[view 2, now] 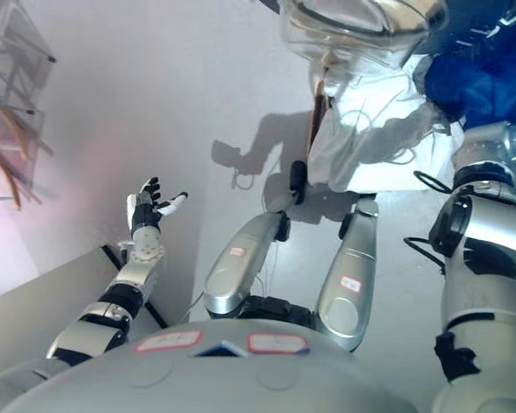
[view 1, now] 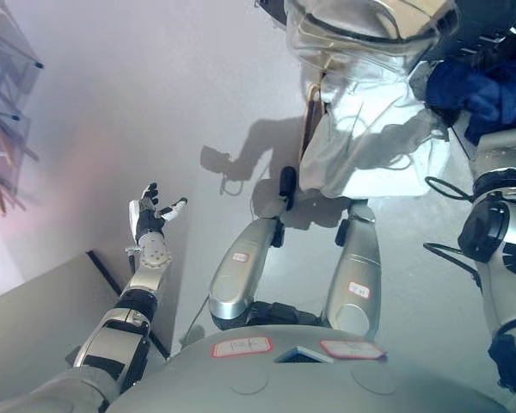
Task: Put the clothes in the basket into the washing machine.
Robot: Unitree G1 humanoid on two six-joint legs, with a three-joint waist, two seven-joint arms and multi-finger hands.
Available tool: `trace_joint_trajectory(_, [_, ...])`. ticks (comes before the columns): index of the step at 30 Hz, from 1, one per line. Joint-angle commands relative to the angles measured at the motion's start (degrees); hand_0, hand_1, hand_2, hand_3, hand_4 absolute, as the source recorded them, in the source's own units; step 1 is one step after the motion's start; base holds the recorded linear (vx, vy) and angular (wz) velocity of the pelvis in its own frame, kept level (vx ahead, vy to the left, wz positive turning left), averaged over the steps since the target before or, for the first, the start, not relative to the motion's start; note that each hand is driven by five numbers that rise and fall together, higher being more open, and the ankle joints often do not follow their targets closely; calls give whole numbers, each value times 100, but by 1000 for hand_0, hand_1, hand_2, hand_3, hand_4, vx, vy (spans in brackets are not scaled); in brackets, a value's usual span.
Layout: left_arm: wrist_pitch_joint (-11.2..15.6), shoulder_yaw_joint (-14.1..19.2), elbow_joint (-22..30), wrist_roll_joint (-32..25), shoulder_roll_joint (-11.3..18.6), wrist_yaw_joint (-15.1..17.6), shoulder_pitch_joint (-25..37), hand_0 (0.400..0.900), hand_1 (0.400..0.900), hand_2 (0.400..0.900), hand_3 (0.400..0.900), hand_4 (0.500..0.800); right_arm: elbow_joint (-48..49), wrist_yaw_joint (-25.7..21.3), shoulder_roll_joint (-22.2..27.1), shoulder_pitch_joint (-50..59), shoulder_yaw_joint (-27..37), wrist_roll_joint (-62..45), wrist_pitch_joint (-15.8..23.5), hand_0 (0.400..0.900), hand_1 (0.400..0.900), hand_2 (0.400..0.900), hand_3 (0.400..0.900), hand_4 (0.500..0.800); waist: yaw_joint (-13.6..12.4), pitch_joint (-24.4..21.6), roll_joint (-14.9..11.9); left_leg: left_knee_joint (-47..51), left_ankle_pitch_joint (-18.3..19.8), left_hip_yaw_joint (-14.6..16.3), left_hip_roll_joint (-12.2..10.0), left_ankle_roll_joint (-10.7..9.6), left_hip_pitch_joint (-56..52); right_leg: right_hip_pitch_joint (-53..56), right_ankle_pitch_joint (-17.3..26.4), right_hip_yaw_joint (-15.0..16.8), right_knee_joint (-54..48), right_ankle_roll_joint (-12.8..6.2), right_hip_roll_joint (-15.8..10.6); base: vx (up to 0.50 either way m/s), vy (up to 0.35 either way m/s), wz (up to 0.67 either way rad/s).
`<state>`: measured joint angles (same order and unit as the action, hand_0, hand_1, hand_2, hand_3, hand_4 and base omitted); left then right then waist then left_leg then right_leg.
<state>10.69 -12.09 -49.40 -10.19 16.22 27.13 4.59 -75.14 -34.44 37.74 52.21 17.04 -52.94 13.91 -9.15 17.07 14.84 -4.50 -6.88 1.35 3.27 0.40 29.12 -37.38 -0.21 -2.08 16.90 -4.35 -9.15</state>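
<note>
Out to the robot's left, the left hand (view 1: 152,215) is raised over the pale floor with dark fingers spread, holding nothing. Ahead lies the white cloth laundry basket beneath the washing machine's clear door, soft blue cloth (view 2: 482,77) beside it. Whether the right hand grips anything cannot be told; its arm reaches into that blue cloth.

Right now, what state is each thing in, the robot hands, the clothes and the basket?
Left robot hand: open, fingers spread, raised over the floor, holding nothing.
Right robot hand: hidden up by the blue garment, fingers not visible.
White cloth basket: hanging in its brown frame below the washing machine's door.
Blue garment: bunched at the upper right.
Clear washing machine door: above the white cloth basket.
</note>
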Motion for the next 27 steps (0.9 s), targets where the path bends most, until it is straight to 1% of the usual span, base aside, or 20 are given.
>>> trace_joint_trajectory(1, [213, 248, -381, -208, 51, 324, -260, 900, 900, 900, 900, 800, 977, -672, 864, 384, -417, 447, 1029, 400, 400, 400, 400, 500, 38, -455, 328, 17, 0, -204, -22, -507, 168, 362, 207, -189, -550, -151, 116, 21, -15, 5])
trace_joint_trajectory(2, [225, 268, -342, -178, 36, 339, -266, 900, 900, 900, 900, 800, 1393, -950, 922, 358, -379, 758, 1125, 400, 400, 400, 400, 500, 53, -474, 386, 93, -95, -225, -39, -529, 151, 349, 243, -196, -550, -142, 128, 43, -26, 8])
trace_joint_trajectory(3, [237, 255, -284, -160, 27, 367, -291, 900, 900, 900, 900, 800, 1708, -1096, 954, 327, -348, 927, 1158, 400, 400, 400, 400, 500, 55, -496, 421, 162, -133, -239, -45, -546, 110, 365, 228, -209, -541, -138, 130, 18, -20, 11])
trace_joint_trajectory(5, [266, 278, -214, -99, 36, 424, -354, 900, 900, 900, 900, 800, 2085, -1397, 1266, 477, -420, 1299, 1235, 400, 400, 400, 400, 500, 12, -549, 485, 328, -229, -300, -87, -602, 10, 382, 164, -247, -477, -125, 146, 50, -52, 17])
trace_joint_trajectory(7, [283, 271, -155, -46, 70, 448, -441, 900, 900, 900, 900, 800, 2179, -1577, 1642, 630, -467, 1473, 1281, 400, 400, 400, 400, 500, -13, -585, 512, 466, -281, -359, -99, -668, -103, 399, 63, -296, -403, -117, 155, 47, -71, 21])
trace_joint_trajectory(9, [273, 278, -159, -18, 45, 471, -419, 900, 900, 900, 900, 800, 2479, -1838, 1791, 764, -626, 1830, 1279, 400, 400, 400, 400, 500, -7, -602, 535, 619, -402, -389, -139, -710, -150, 365, 57, -317, -349, -94, 183, 35, -49, 8])
trace_joint_trajectory(10, [267, 304, -145, 5, 62, 494, -443, 900, 900, 900, 900, 800, 2648, -2019, 1914, 790, -670, 2078, 1246, 400, 400, 400, 400, 500, -2, -619, 518, 692, -395, -418, -150, -728, -217, 390, -34, -328, -308, -88, 188, 54, -62, 7])
trace_joint_trajectory(12, [275, 309, -102, 62, 34, 525, -482, 900, 900, 900, 900, 800, 2861, -2338, 2022, 786, -632, 2469, 1208, 400, 400, 400, 400, 500, 1, -655, 543, 782, -473, -443, -181, -754, -248, 399, -20, -366, -296, -69, 214, 50, -70, 7])
trace_joint_trajectory(14, [275, 296, -66, 126, 64, 553, -511, 900, 900, 900, 900, 800, 2834, -2625, 2290, 867, -714, 2829, 991, 400, 400, 400, 400, 500, 4, -707, 523, 847, -463, -473, -200, -778, -324, 445, -134, -398, -242, -65, 238, 66, -72, 5])
trace_joint_trajectory(15, [270, 276, -55, 151, 70, 572, -496, 900, 900, 900, 900, 800, 2793, -2670, 2353, 920, -767, 2898, 950, 400, 400, 400, 400, 500, 11, -712, 525, 853, -460, -480, -206, -774, -337, 443, -150, -402, -219, -56, 248, 36, -59, 2])
trace_joint_trajectory(16, [283, 285, 3, 160, 76, 591, -528, 900, 900, 900, 900, 800, 2738, -2786, 2509, 916, -850, 3088, 740, 400, 400, 400, 400, 500, 25, -711, 516, 845, -457, -488, -203, -772, -350, 439, -151, -403, -184, -43, 265, 26, -51, 0])
trace_joint_trajectory(18, [284, 288, 50, 217, 60, 631, -531, 900, 900, 900, 900, 800, 2750, -2749, 2636, 913, -954, 3335, 548, 400, 400, 400, 400, 500, 64, -687, 513, 814, -483, -484, -202, -771, -312, 406, -103, -392, -176, -28, 290, -4, -37, -6])
trace_joint_trajectory(20, [289, 229, 125, 247, 67, 659, -528, 900, 900, 900, 900, 800, 2598, -2735, 2657, 999, -1051, 3269, 492, 400, 400, 400, 400, 500, 80, -685, 481, 815, -479, -491, -207, -767, -286, 375, -59, -382, -214, -34, 307, 1, -16, -15])
trace_joint_trajectory(22, [290, 230, 86, 190, 55, 650, -507, 900, 900, 900, 900, 800, 2463, -2556, 2636, 1153, -1230, 3153, 485, 400, 400, 400, 400, 500, 86, -672, 451, 815, -471, -447, -216, -770, -273, 319, -27, -332, -228, -39, 326, 7, -17, -20])
trace_joint_trajectory(23, [313, 211, 145, 151, 34, 643, -509, 900, 900, 900, 900, 800, 2351, -2453, 2581, 1173, -1303, 3096, 432, 816, 816, 816, 816, 749, 91, -643, 451, 809, -468, -439, -217, -772, -262, 283, -10, -302, -233, -43, 333, -6, -11, -21])
trace_joint_trajectory(24, [319, 212, 145, 94, 24, 615, -532, 900, 900, 900, 900, 800, 2200, -2290, 2547, 1242, -1389, 2971, 413, 900, 900, 900, 900, 800, 91, -630, 445, 800, -467, -412, -217, -772, -244, 261, 1, -260, -247, -42, 345, -15, -8, -20])
trace_joint_trajectory(25, [320, 200, 114, 34, 22, 591, -503, 900, 900, 900, 900, 800, 2093, -1971, 2526, 1353, -1518, 2680, 458, 900, 900, 900, 900, 800, 112, -603, 431, 808, -461, -375, -220, -771, -243, 238, -10, -213, -235, -43, 356, -12, -5, -19])
trace_joint_trajectory(26, [316, 185, 66, -21, -10, 564, -475, 900, 900, 900, 900, 800, 2022, -1796, 2486, 1464, -1637, 2508, 436, 900, 900, 900, 900, 800, 119, -590, 440, 807, -471, -359, -236, -773, -223, 208, 7, -183, -240, -45, 369, -4, -2, -15])
trace_joint_trajectory(27, [339, 169, 48, -77, -31, 543, -472, 900, 900, 900, 900, 800, 1938, -1768, 2457, 1567, -1725, 2457, 424, 900, 900, 900, 900, 800, 125, -590, 459, 824, -474, -340, -239, -773, -219, 193, 4, -161, -241, -43, 379, 6, 12, -11])
